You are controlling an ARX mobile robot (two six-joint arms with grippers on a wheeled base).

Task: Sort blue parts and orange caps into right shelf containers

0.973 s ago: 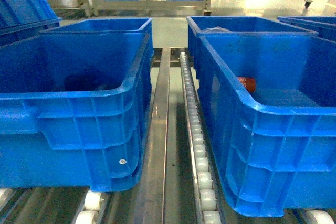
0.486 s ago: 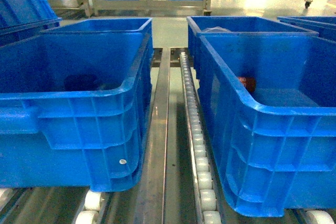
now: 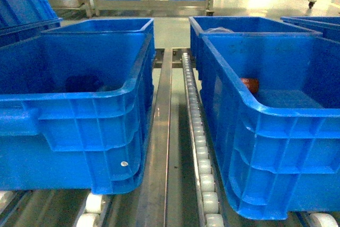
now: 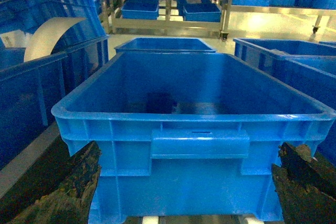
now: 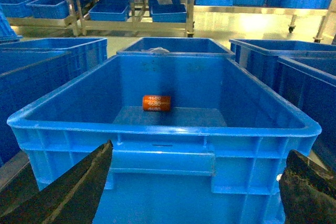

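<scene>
ribbed plastic containers (image 3: 79,131), orange cap (image 5: 156,103) (cylindrical)

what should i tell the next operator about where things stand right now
Left gripper: open, empty, facing the left container.
Right gripper: open, empty, facing the right container.
One orange cap lies on the right container's floor. A dark patch in the left container is too dim to identify.
No other caps or blue parts are visible, so what remains cannot be judged from here.
</scene>
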